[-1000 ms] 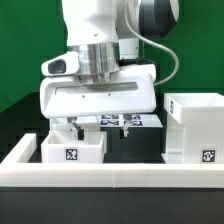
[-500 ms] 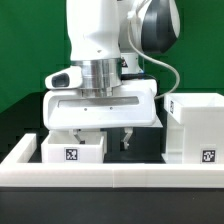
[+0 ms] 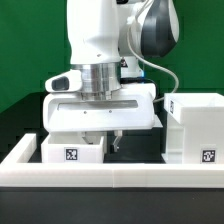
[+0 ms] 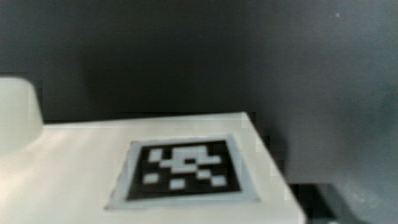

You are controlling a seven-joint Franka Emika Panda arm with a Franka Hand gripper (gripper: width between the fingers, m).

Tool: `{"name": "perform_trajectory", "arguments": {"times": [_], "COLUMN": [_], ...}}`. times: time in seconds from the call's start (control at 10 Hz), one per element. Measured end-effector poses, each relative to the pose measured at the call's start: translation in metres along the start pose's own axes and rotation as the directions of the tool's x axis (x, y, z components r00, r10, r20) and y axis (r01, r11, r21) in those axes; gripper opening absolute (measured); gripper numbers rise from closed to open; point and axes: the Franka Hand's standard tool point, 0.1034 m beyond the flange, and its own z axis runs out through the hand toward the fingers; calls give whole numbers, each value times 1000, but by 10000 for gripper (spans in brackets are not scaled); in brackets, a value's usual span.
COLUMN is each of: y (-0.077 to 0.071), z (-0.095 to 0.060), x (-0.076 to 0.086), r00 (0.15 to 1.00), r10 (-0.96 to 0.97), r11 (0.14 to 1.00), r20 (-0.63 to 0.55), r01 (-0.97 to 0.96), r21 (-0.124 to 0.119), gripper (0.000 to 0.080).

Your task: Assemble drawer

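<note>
While its two fingers hang spread apart with a clear gap between them, the end effector [image 3: 103, 143] is released and grips nothing. It hovers low over the right end of the tray [image 3: 60, 146], as the exterior view shows it. The darker finger [image 3: 118, 142] hangs just outside that end of the tray, over the dark surface [image 3: 140, 150]. The other finger drops behind the tray's rim, and I cannot tell whether either one touches the plastic.

The tray is a shallow white box resting on the surface at the exterior view's left, with a black-and-white tray tag [image 3: 71, 154] on the side facing the camera. The shell [image 3: 190, 125], a taller white cube-like part of the drawer, stands on the surface at the exterior view's right. It stands apart from the tray and carries a shell tag [image 3: 208, 155] low on its front. A long low border rail [image 3: 110, 174] runs across in front of both parts. Above, the white arm [image 3: 95, 30] rises straight up from the wide hand block.

The wrist view looks down on a flat white face [image 4: 71, 160] bearing a blurred square marker [image 4: 187, 168], with the dark surface [image 4: 214, 60] beyond it. A pale blurred shape [image 4: 15, 115] sits at one edge, too soft to identify.
</note>
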Motion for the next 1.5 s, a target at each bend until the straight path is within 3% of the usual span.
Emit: {"name": "perform_trajectory", "arguments": {"times": [0.1,0.2,0.4,1.0,1.2,1.5], "y": [-1,-1,0,-2,-3,-2], "z": [0,0,-1,-7,-17,-17], "x": [0,0,1,5,9,9], "r00": [1000,1000,1000,998,987,981], "r10": [-1,0,0,-59,-157,-193], "r11": [1000,1000,1000,998,987,981], "r20": [0,0,-2,-10,17,16], "r01": [1,0,0,59,157,193], "r21": [0,0,0,-5,18,18], "gripper": [231,74,41,41,41,41]}}
